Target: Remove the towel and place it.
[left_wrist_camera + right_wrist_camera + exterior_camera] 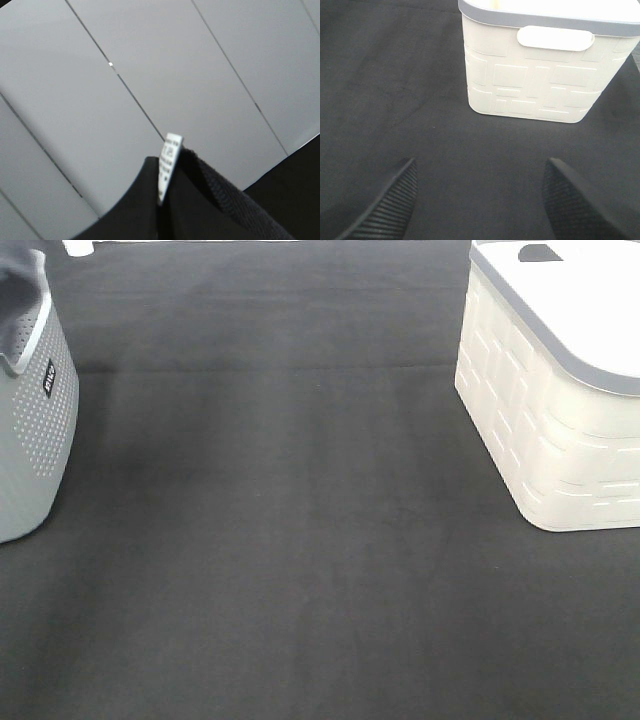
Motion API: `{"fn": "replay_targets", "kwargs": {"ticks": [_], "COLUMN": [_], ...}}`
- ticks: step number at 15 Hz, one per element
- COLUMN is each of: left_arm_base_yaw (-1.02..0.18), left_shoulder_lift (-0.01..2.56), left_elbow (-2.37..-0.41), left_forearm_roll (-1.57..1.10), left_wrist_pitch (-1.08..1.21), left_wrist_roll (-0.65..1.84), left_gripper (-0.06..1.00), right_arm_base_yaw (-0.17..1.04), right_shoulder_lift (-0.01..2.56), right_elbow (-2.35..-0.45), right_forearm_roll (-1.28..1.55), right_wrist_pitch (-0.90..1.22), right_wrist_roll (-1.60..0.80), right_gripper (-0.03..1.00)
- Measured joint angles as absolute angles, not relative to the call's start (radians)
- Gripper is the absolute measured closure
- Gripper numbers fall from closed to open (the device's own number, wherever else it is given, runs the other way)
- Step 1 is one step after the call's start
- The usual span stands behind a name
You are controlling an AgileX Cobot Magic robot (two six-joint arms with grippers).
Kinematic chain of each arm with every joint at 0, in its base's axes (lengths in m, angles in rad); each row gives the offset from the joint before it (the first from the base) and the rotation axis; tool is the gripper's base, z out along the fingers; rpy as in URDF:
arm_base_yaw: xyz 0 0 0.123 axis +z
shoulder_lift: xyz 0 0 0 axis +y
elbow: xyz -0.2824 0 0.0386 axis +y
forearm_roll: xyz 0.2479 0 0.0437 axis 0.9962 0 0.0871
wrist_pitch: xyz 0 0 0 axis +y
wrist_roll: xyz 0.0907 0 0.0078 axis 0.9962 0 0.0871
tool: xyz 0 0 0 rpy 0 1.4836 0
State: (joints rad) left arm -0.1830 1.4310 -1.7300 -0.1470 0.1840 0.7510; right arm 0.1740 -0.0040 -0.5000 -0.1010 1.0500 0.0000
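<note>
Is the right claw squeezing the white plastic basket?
No, the right gripper is open over the black cloth table cover, apart from the white plastic basket with the grey rim.

The counter (300, 570) is matt black. The grey basket (40, 440) is dotted with rows of small holes and has a paler rim and a small black label. The white basket (545, 430) is creamy, embossed with brick-like rectangles under a grey rim. The towel (15, 295) looks dark grey. Its tag (170, 165) is white with tiny dark print. The right hand (480, 165) has black, finely ribbed fingers (390, 205).
</note>
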Motion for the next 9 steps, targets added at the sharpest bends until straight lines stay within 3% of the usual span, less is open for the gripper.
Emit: {"fn": "replay_targets", "kwargs": {"ticks": [5, 9], "left_arm_base_yaw": [-0.339, -0.411], "left_shoulder_lift": [1.539, 1.585], "left_elbow": [-1.757, -1.757], "left_forearm_roll": [-0.043, 0.220], "left_wrist_pitch": [0.214, 0.309], "left_wrist_roll": [0.707, 0.399], "left_gripper": [0.94, 0.94], "right_arm_base_yaw": [0.174, 0.174], "right_shoulder_lift": [-0.004, -0.004], "right_elbow": [-0.500, -0.500], "right_forearm_roll": [-0.101, -0.102], "right_wrist_pitch": [1.050, 1.050], "right_wrist_roll": [0.010, 0.010], "right_gripper": [0.27, 0.27]}}
